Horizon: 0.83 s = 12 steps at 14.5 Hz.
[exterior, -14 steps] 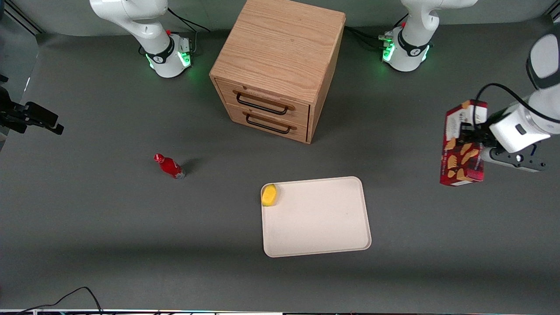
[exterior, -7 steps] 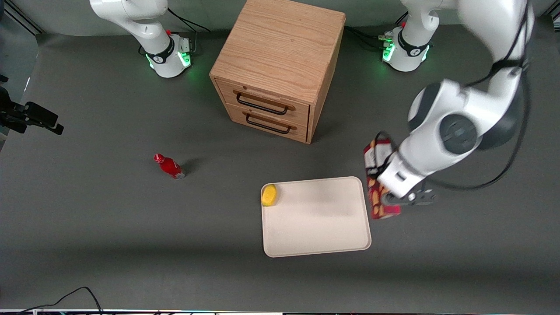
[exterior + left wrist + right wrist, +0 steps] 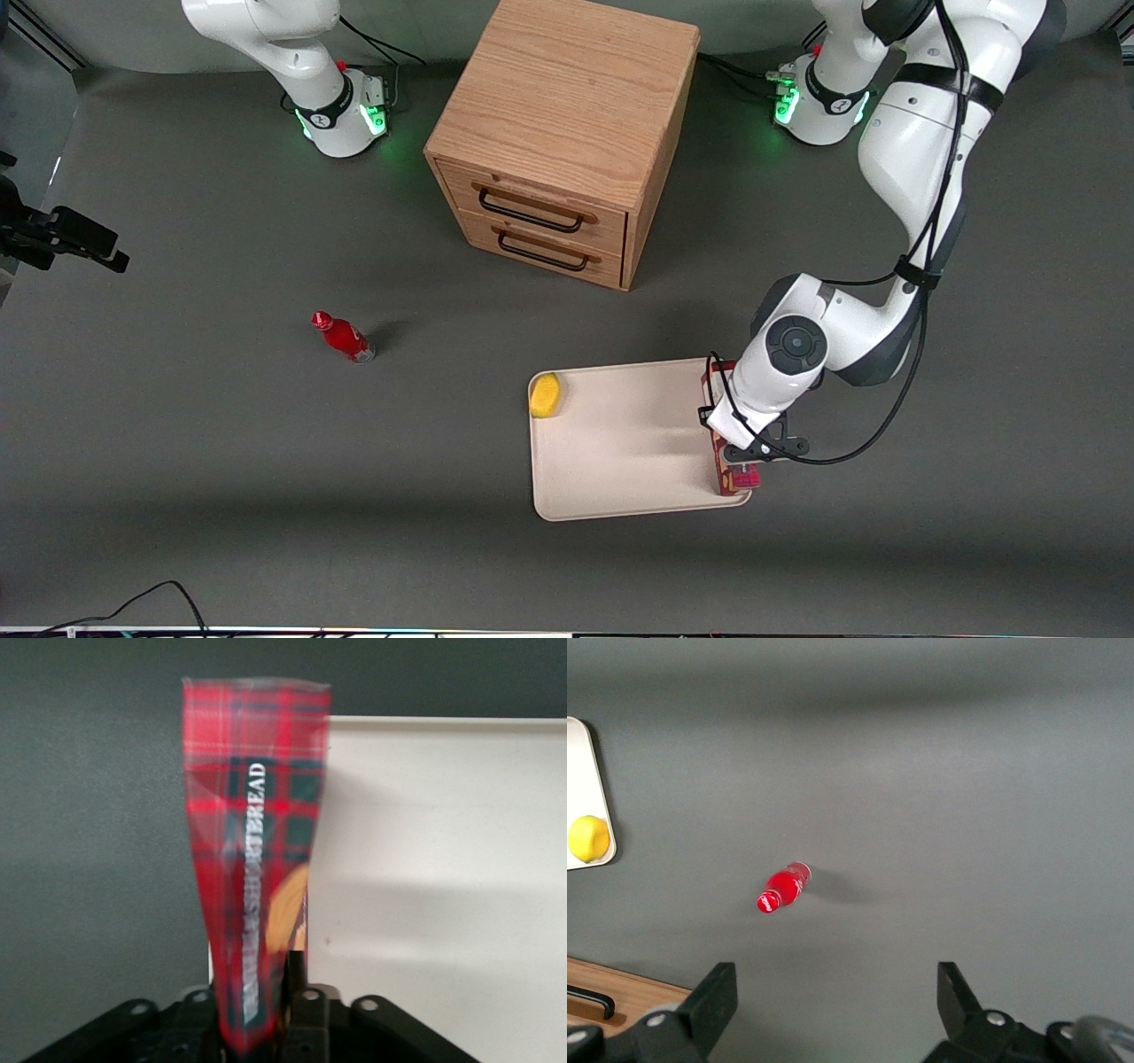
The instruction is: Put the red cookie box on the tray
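I find the pincer of the working arm above the edge of the tray that faces the working arm's end of the worktop, pinching the red cookie box. In the wrist view the box sits gripped between the fingers near its middle, its long axis running straight out from the pincer. The front view shows most of the box hidden under the wrist; only its nearer end and a sliver by the tray's upper corner are visible.

The relation that governs the next move: the box lies along the tray's rim, not across the middle. The wrist view shows one long side over the cream surface and the other over dark worktop. I judge no shift toward the tray's centre is needed before release; the box can be let go here, at the tray's edge.

I cannot tell whether the box already touches the tray.

The tray is flat with a low rim. A yellow object occupies the corner toward the parked arm's end, well apart from the box. The wooden drawer cabinet and small red bottle stand clear of the path.
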Tool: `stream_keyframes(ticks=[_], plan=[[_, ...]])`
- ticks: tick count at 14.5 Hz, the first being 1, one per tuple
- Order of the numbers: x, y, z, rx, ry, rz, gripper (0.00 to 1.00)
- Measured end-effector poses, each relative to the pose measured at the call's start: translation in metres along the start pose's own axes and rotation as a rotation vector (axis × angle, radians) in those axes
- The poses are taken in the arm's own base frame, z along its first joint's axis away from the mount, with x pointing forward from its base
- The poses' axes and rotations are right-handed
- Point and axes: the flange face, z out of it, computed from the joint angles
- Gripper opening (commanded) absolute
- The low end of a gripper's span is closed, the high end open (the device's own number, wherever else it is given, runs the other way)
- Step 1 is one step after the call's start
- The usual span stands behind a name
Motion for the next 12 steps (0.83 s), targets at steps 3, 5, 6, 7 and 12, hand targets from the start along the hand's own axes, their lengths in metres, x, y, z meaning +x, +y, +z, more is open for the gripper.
stream_keyframes(ticks=[3,5,6,7,12], plan=[[0.006,-0.003,-0.024,0.019,0.015,-0.001,1.0],[0.009,-0.013,-0.064,0.075,-0.021,-0.009,1.0],[0.011,-0.021,-0.095,0.082,-0.05,0.003,1.0],[0.012,-0.035,-0.132,0.083,-0.084,0.028,1.0],[-0.007,-0.18,-0.307,0.064,-0.249,0.213,1.0]])
